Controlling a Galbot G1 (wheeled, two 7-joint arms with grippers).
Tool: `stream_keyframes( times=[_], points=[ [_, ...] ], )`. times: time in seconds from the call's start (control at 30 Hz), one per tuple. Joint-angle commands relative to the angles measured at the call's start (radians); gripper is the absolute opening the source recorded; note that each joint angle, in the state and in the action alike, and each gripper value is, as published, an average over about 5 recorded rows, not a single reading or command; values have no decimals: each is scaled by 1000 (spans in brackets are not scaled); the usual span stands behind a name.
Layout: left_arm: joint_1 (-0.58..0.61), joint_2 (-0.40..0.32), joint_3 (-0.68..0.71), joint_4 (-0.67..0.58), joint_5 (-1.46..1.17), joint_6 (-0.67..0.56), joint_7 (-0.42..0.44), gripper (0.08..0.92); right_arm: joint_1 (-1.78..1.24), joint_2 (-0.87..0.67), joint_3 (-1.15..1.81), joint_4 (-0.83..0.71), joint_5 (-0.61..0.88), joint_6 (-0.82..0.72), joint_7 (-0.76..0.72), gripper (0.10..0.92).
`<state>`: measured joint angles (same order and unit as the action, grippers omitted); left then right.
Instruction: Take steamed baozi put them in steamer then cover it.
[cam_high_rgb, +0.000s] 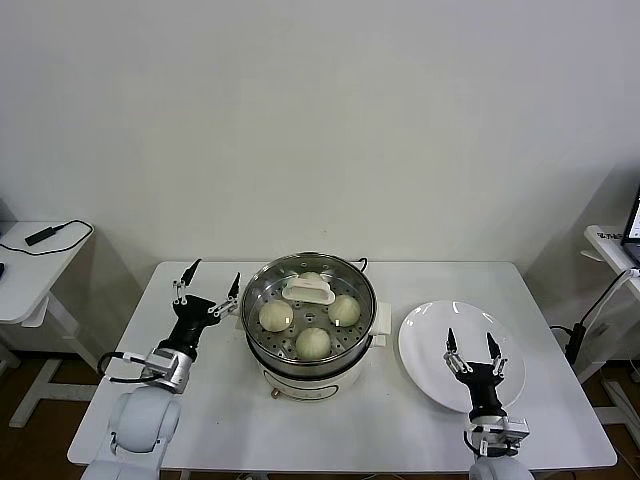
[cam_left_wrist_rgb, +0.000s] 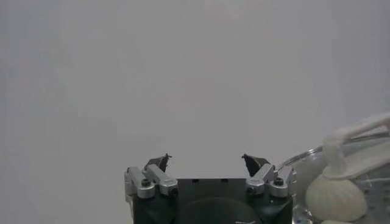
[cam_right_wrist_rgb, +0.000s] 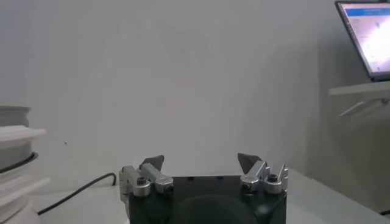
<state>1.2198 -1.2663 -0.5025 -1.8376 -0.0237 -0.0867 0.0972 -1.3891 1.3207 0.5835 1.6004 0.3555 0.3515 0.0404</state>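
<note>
The steamer stands at the table's middle on its white base. Inside lie steamed baozi: one at the left, one at the front, one at the right, and one at the back partly hidden. A clear glass lid with a white knob rests on the pot. My left gripper is open and empty, just left of the steamer; its wrist view shows a baozi under the lid. My right gripper is open and empty above the white plate.
The plate lies right of the steamer, close to its white side handle. The steamer's edge and its black cable show in the right wrist view. Side tables stand at the far left and far right.
</note>
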Motion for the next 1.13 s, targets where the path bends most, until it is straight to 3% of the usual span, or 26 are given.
stream_keyframes(
  times=[0.03, 1.13],
  points=[
    [28, -5, -38, 39, -96, -91, 10, 823, -9, -1, -1, 4, 26, 0, -8, 823],
    [197, -47, -86, 3, -57, -137, -11, 823, 4, 6, -3, 26, -16, 12, -10, 823]
  ],
)
